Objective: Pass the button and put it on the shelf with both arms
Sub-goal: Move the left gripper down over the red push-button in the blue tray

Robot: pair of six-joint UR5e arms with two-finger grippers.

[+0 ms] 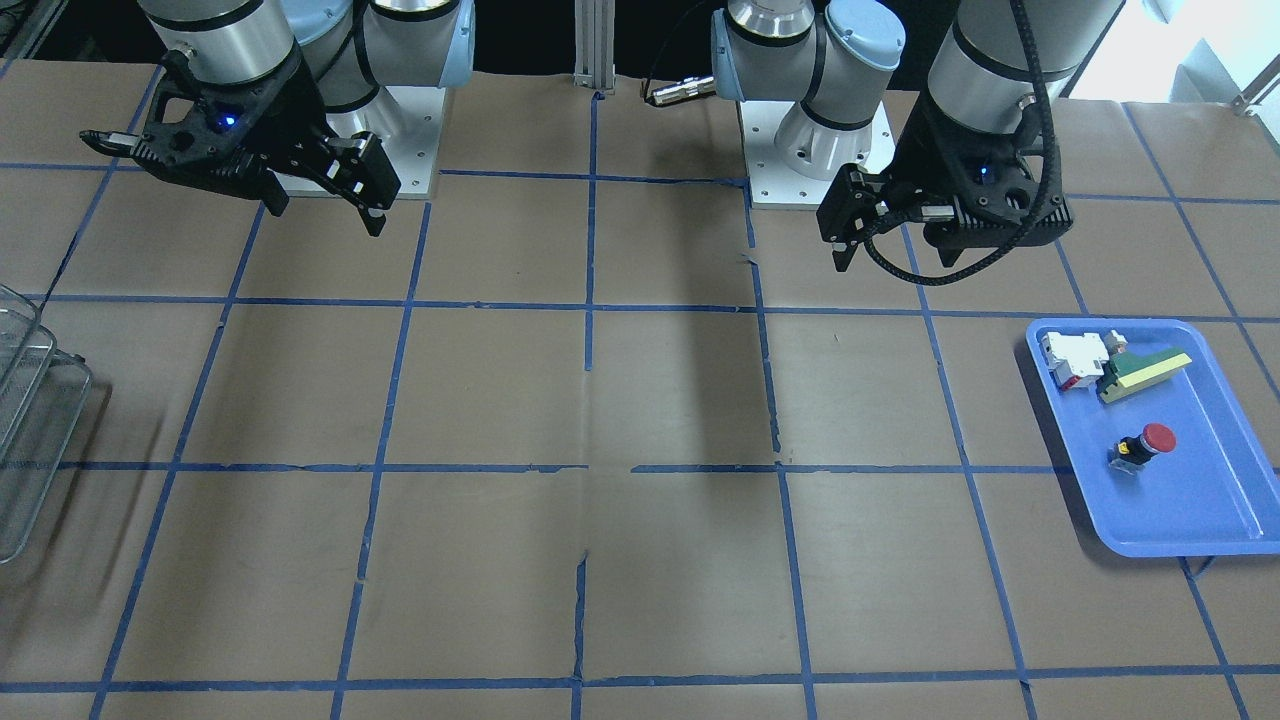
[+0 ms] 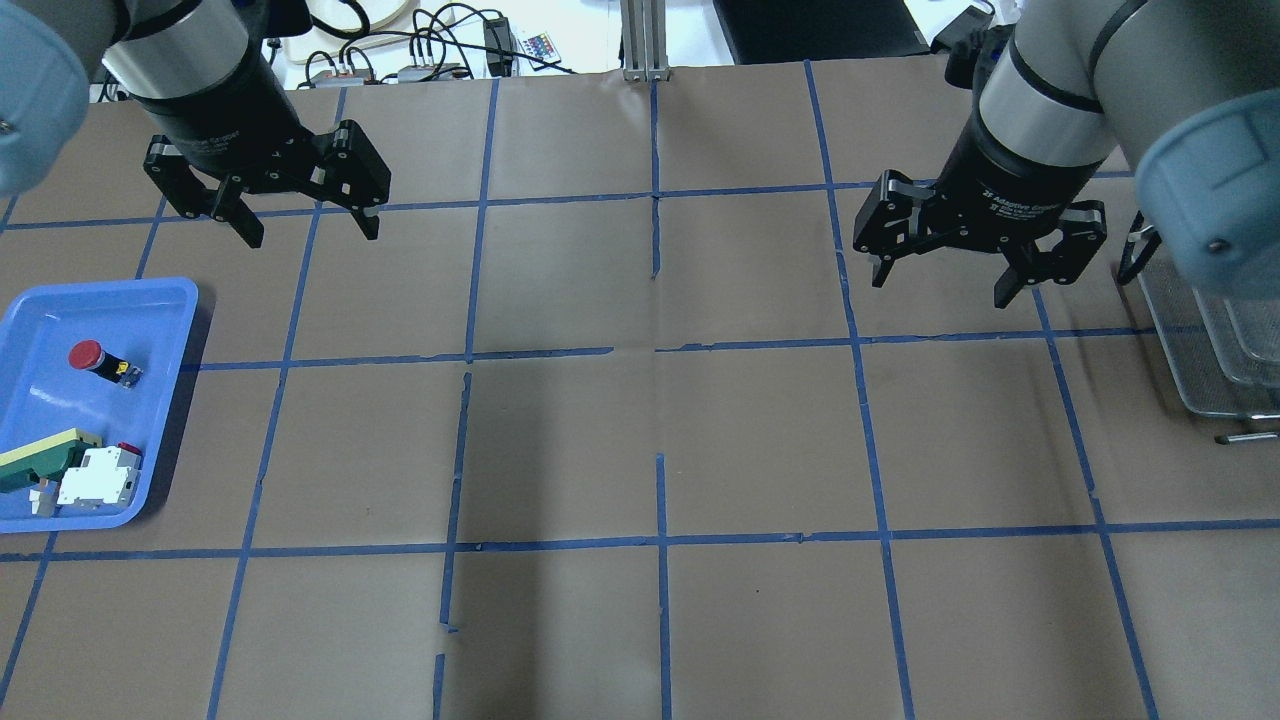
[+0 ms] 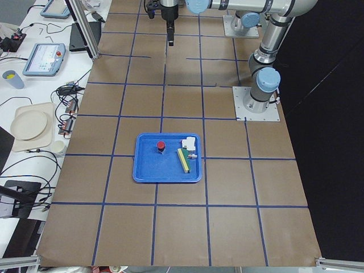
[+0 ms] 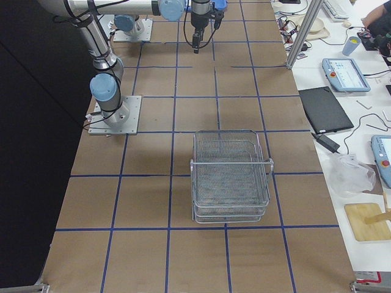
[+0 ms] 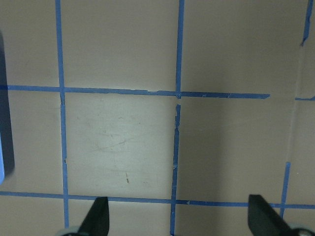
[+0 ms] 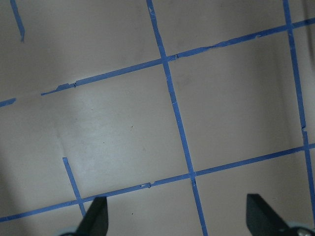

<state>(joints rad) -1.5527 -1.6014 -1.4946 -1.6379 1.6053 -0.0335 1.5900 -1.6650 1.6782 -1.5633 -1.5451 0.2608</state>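
Observation:
The button (image 1: 1145, 445), with a red cap and black body, stands upright in the blue tray (image 1: 1200, 490); it also shows in the overhead view (image 2: 95, 358) and the exterior left view (image 3: 161, 146). My left gripper (image 2: 312, 235) is open and empty, hovering above the table to the right of the tray, apart from the button. My right gripper (image 2: 940, 290) is open and empty, hovering beside the wire-mesh shelf (image 2: 1210, 340). The shelf (image 4: 231, 177) stands at the table's end on my right. Both wrist views show only bare table between open fingertips (image 5: 98, 214) (image 6: 96, 216).
The tray also holds a white-and-red block (image 1: 1075, 358) and a green-and-yellow wedge (image 1: 1145, 372) at its end nearer me. Blue tape lines grid the brown table. The arm bases (image 1: 820, 150) stand at the table's edge on my side.

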